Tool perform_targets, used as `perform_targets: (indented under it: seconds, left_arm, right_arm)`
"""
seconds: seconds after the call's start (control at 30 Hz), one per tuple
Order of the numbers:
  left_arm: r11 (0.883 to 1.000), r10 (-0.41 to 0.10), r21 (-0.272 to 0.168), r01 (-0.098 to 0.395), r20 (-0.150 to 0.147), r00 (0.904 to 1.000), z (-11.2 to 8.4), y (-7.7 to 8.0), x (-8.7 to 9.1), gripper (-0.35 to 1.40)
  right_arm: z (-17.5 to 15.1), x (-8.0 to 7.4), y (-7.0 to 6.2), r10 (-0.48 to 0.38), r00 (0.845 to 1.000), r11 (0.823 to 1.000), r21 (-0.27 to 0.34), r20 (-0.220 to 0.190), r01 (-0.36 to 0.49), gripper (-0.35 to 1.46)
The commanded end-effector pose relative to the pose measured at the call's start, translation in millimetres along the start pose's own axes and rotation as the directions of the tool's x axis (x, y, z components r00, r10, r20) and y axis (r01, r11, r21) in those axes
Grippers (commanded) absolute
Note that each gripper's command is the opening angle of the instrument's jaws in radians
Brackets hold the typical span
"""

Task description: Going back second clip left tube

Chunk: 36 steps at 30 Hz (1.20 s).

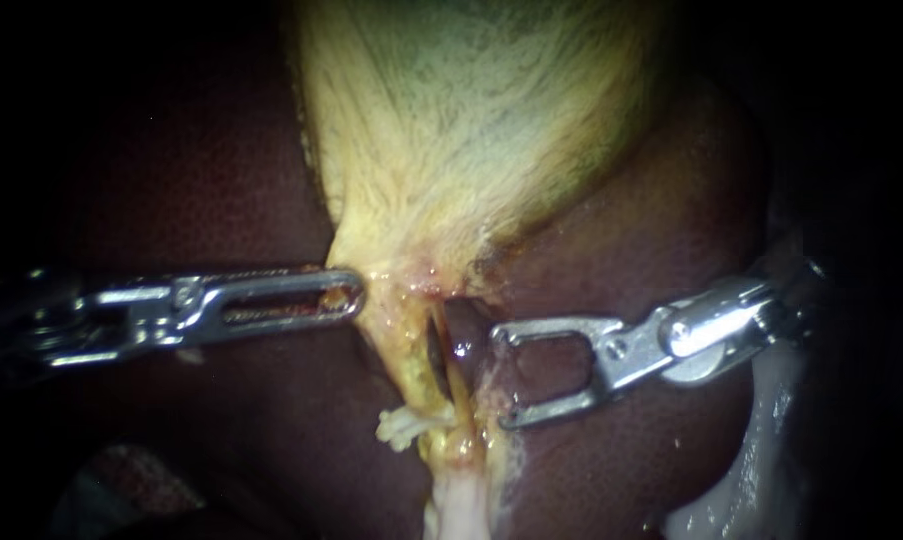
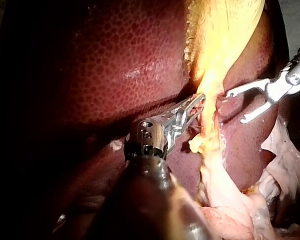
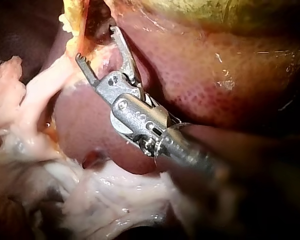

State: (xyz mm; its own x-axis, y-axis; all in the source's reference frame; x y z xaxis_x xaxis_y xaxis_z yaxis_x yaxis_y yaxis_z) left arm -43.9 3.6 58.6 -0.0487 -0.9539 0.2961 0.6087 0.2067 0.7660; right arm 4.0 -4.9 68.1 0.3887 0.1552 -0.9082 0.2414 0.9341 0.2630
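The yellow gallbladder [image 1: 471, 130] narrows to a neck between my two instruments. My left instrument [image 1: 349, 296] lies level, its jaws shut on the yellow tissue at the neck; the left wrist view shows the left instrument [image 2: 199, 100] the same way. My right instrument [image 1: 501, 377] stands open just right of the tubes, holding nothing. A yellow tube [image 1: 436, 345] and a thin orange strand [image 1: 458, 392] run down from the neck. A small white frayed piece [image 1: 403, 428] sticks out at their lower left; I cannot tell if it is a clip. In its own view the right instrument [image 3: 96, 43] gapes beside pale tissue.
Dark red liver [image 1: 631, 230] lies all around and under the gallbladder. Whitish fatty tissue [image 1: 751, 490] sits at the lower right, and a pale stalk [image 1: 456, 505] continues downward below the tubes.
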Motion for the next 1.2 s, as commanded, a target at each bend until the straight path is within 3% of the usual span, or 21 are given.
perform_targets:
  seconds: [0.03,0.33,0.83,1.2]
  left_arm:
    - [1.000,0.000,0.000,0.000,0.000,1.0000,0.0,0.0,0.0,-0.35]
    - [1.000,0.000,-0.001,0.000,0.000,1.0000,0.3,0.2,0.0,-0.35]
    - [1.000,0.014,0.010,-0.014,-0.004,0.9999,4.6,0.5,0.4,-0.35]
    - [1.000,0.017,0.013,-0.017,-0.001,0.9999,5.9,0.7,0.9,-0.35]
  right_arm:
    - [-0.4,0.1,0.1,-0.010,1.000,1.000,-0.001,0.003,0.010,0.60]
    - [-2.1,0.2,0.1,-0.041,0.999,0.999,0.003,0.004,0.041,0.60]
    - [-2.6,0.2,-0.1,-0.047,0.999,0.999,0.005,0.003,0.047,0.60]
    - [-3.2,0.2,-0.1,-0.046,0.999,0.999,0.005,0.003,0.046,0.60]
